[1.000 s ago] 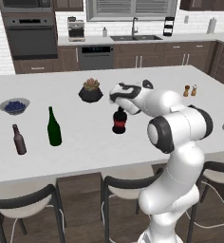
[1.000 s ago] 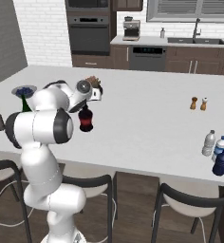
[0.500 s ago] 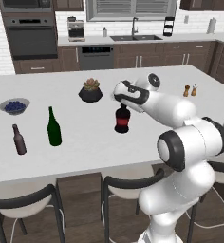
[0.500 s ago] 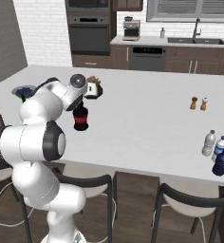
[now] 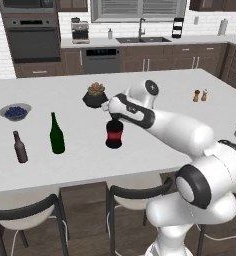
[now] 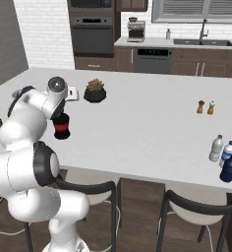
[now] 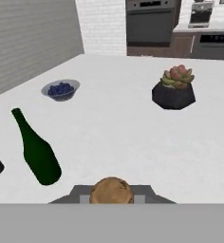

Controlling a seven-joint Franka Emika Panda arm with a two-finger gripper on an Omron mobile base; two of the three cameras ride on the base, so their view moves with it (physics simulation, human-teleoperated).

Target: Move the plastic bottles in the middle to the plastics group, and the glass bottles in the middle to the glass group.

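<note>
Gripping the red-labelled bottle (image 5: 114, 134) by the top of its thin neck, the tool (image 5: 111, 118) is clamped just under the round brown cap (image 7: 111, 191), and the bottle is held just above the counter (image 5: 155, 90) in front of the potted plant (image 5: 95, 95), well to the right of the green bottle (image 5: 56, 134) and the small brown bottle (image 5: 20, 147) it belongs with. Such a high, narrow hold could let the heavy round body swing or slip out, and a low carry toward the green bottle might knock that slim bottle over. From the right base camera the arm covers the neck, so the contact itself is hard to judge; from the hand camera the brown bottle is cut off at the edge. Far right of the plant, the plastic bottles (image 6: 225, 157) stand bunched together.
</note>
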